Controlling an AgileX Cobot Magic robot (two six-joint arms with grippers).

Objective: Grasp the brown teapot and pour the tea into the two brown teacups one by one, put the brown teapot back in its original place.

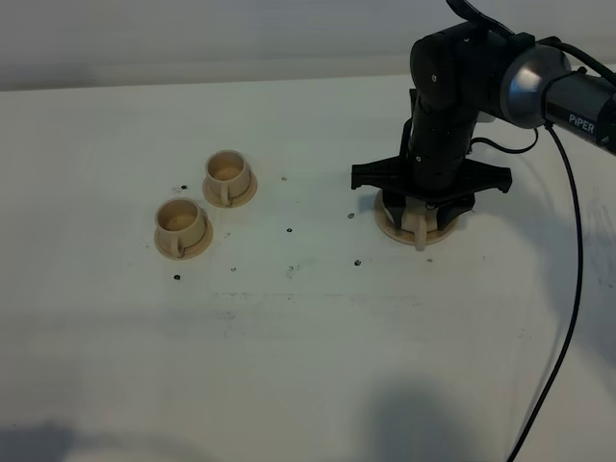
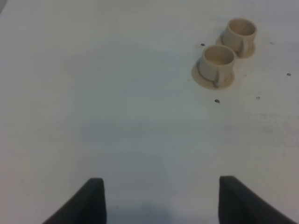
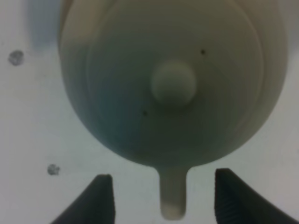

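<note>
Right claw (image 3: 163,186) apart, straddling teapot (image 3: 173,84) handle; left claw (image 2: 161,198) apart; 2 teacups (image 1: 229,178) well clear.

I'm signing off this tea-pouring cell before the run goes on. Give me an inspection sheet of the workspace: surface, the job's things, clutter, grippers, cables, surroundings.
Surface: white table, dotted with small dark specks.
Job's things: brown teapot, lid on, sits on its round coaster; far teacup and near teacup stand upright on saucers.
Clutter: nothing seen.
Grippers: right gripper open, fingers either side of the teapot's handle, not touching it; left gripper open, empty, over bare table.
Cables: black cable hangs from the right arm.
Surroundings: pale wall behind; nothing else seen.
</note>
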